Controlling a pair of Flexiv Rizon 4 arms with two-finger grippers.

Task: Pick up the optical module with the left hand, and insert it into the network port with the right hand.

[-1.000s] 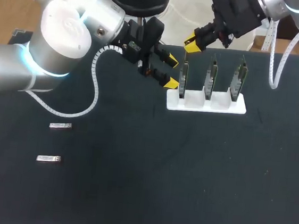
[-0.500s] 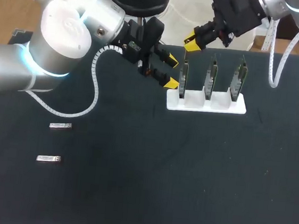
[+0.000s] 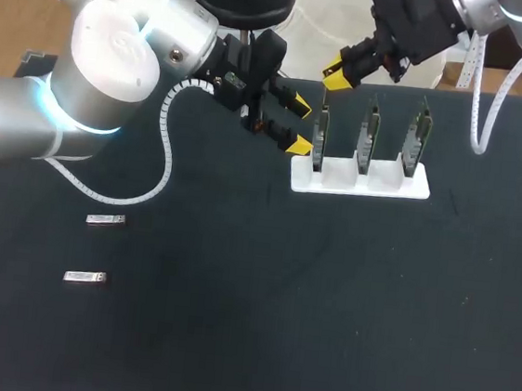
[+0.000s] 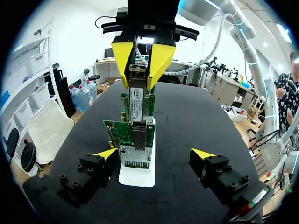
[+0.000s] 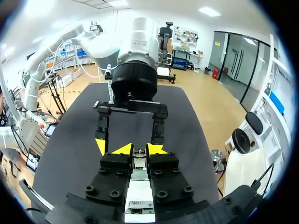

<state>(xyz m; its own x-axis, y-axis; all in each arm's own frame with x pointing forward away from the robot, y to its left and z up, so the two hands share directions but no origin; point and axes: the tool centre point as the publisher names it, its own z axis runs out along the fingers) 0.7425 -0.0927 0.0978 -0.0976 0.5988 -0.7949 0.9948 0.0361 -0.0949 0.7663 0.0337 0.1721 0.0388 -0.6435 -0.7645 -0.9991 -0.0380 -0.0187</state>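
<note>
Three optical modules are counted. One optical module (image 4: 137, 100) hangs upright, pinched from two sides by the right fingers (image 4: 122, 58), with its lower end at the network port (image 4: 138, 140) of the end card (image 3: 320, 138); how far it sits in the port cannot be told. A spare module (image 3: 106, 220) and a second spare module (image 3: 84, 277) lie flat near each other on the dark desk (image 3: 324, 305), well apart from the cards. Three green circuit cards stand upright in a row: the end card, a middle card (image 3: 369, 137) and a last card (image 3: 417, 135). All three are slotted into one white holder (image 3: 379, 184). Two arms are present, one from each side. The left fingers (image 3: 299, 145) are spread wide and grip nothing, low over the desk just beside the end card, with one yellow tip on each side of the holder's end in the left wrist view. The right fingers come down from above that same card.
</note>
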